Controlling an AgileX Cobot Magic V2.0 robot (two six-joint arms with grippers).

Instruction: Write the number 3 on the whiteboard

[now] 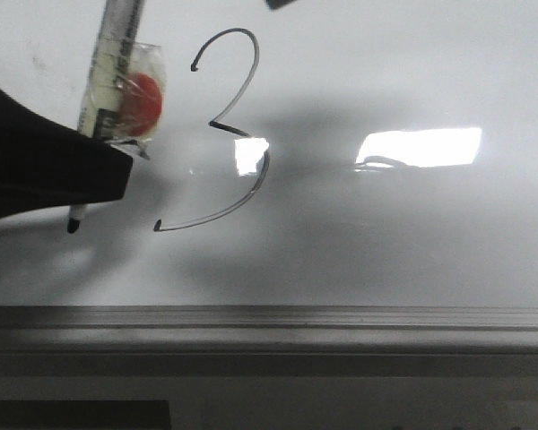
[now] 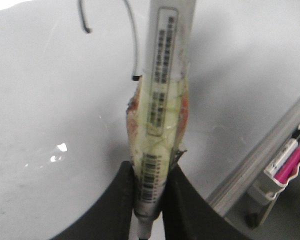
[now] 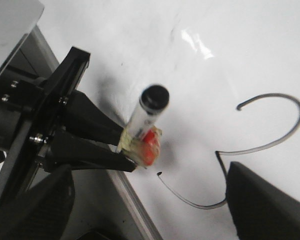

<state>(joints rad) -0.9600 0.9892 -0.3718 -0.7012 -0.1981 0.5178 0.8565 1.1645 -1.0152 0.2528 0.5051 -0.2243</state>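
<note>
Gripping a taped marker point(image 1: 117, 63), the left gripper point(image 1: 81, 157) is hovering left of the finished number 3 point(image 1: 224, 134), drawn mid-whiteboard point(image 1: 412, 233) above its bottom rail; the right gripper's point(image 3: 150, 210) jaws are standing apart.

The big white whiteboard point(image 1: 412, 81) has a thin black number 3 point(image 1: 238, 134) drawn on it. A grey rail point(image 1: 341, 318) runs along its bottom edge.

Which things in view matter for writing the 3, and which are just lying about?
Job:
number 3
whiteboard
marker, clamped in the left hand

Lying about:
pink marker in a holder beside the rail
right hand, fingers apart, holding nothing
</note>
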